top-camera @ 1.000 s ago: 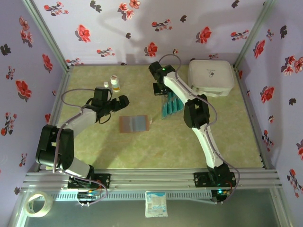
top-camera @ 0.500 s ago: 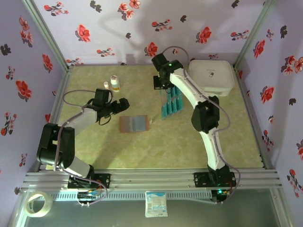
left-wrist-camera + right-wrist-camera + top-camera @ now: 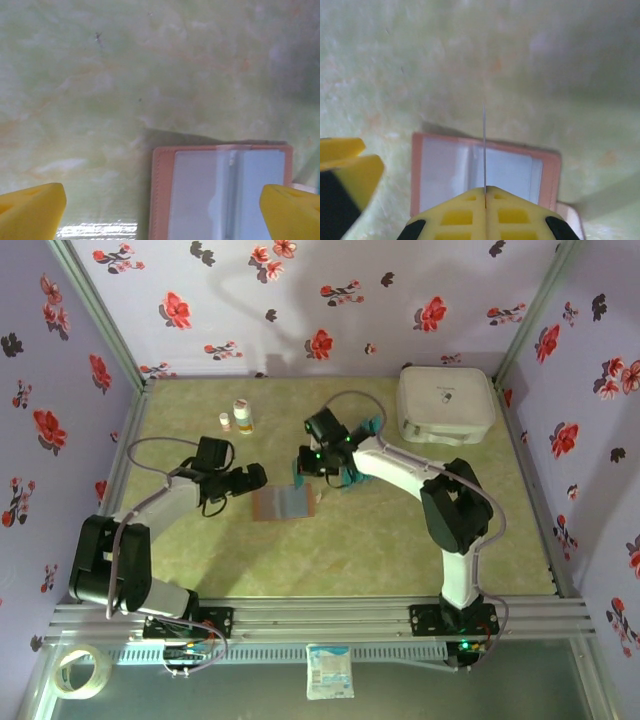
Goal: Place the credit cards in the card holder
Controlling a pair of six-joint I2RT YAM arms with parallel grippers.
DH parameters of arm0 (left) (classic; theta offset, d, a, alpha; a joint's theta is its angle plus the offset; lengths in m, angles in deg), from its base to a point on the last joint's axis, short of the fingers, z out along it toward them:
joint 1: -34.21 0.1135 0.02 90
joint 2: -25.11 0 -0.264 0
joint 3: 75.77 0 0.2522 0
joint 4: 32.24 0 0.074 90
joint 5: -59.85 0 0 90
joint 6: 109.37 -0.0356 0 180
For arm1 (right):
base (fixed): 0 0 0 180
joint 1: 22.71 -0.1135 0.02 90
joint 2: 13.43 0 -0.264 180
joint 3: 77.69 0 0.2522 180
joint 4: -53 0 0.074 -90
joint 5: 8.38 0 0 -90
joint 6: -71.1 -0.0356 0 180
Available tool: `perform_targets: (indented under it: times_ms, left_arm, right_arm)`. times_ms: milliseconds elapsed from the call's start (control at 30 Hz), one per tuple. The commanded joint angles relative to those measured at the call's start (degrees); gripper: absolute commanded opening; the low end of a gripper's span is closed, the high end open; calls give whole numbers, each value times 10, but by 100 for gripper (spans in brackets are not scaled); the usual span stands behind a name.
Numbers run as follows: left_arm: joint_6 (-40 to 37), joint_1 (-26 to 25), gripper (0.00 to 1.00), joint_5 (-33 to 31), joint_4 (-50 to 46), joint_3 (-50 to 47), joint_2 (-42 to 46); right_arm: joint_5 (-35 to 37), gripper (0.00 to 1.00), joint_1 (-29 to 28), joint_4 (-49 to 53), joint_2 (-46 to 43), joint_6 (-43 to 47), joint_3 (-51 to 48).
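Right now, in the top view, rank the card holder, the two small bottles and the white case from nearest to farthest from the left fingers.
1. card holder: lying open just right of the left fingers, slightly nearer the bases.
2. small bottles: behind the fingers, toward the back wall.
3. white case: far across, in the back right corner.

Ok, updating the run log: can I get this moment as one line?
right gripper: shut on credit card, edge-on over card holder | left gripper: open, near card holder | card holder: lying open | credit card: not yet inserted
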Motion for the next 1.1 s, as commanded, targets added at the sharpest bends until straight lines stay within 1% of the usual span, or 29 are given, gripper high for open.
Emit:
perform_targets:
  times_ms: [0,167,233,300,333,467,633,733,867,1067]
  left_arm:
    - [-22,-2,100,-21,-36,-16,20]
    - [-24,-13,100,-41,-47,-30,38]
    - [-27,-23,100,-61,-58,-33,46]
    - [-31,-32,100,-83,-67,-35,54]
    - [-32,-36,100,-94,-71,-38,59]
    - [-43,-49,100,-126,-85,-43,68]
    - [-57,-66,100,-157,-98,-42,66]
    - [-61,-74,100,-163,-101,-45,65]
    - [-61,-79,100,-167,-96,-44,60]
    - [-64,-87,100,-175,-89,-38,38]
  right_arm:
    - [-30,0,3,-152,-58,-59,-60]
    - [-58,0,3,-249,-80,-93,-147]
    - [-81,0,3,-312,-90,-103,-181]
    - [-92,0,2,-372,-98,-119,-216]
    - [-93,0,3,-386,-101,-124,-227]
    - [-93,0,1,-409,-104,-125,-255]
    - [-100,0,1,-482,-104,-134,-303]
    - [-112,0,1,-494,-97,-133,-316]
    - [-111,0,1,-516,-88,-136,-332]
    - [-118,0,1,-546,-66,-150,-337]
